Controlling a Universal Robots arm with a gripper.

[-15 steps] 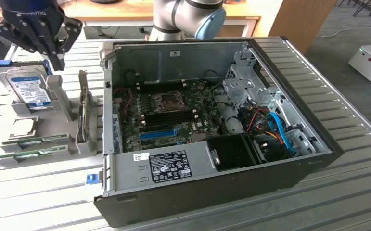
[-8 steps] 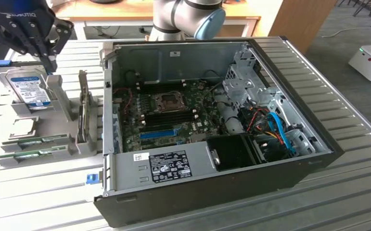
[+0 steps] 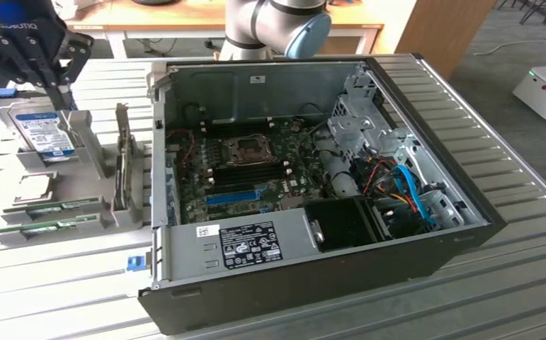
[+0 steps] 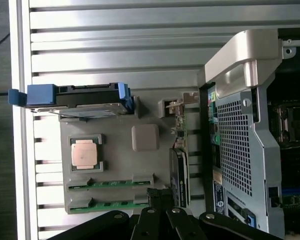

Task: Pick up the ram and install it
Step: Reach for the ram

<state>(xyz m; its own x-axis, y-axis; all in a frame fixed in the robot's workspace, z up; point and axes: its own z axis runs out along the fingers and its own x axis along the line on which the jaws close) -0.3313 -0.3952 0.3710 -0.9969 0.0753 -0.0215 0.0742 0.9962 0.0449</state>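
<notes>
Gripper [image 3: 64, 103]: shut tight, empty, hangs above the gray tray [image 3: 98, 159], near the upright hard drive [image 3: 48, 131]. Ram [image 3: 60, 207]: two green sticks, on edge in the tray's slots, side by side, just beside the bare processor [image 3: 32, 185], untouched, apart from the fingertips [image 3: 62, 95]. On the exterior view's right of the tray, open computer case [image 3: 301, 283] with motherboard [image 3: 253, 163] in sight.

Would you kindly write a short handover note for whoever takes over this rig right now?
Gripper: shut, holding nothing, above the hard drive at the exterior view's left.
Ram: one ram stick and a second ram stick stand in the gray holder, beside the open computer case.
Done: nothing; neither stick is lifted.
Left: the pick-up and the install.
</notes>
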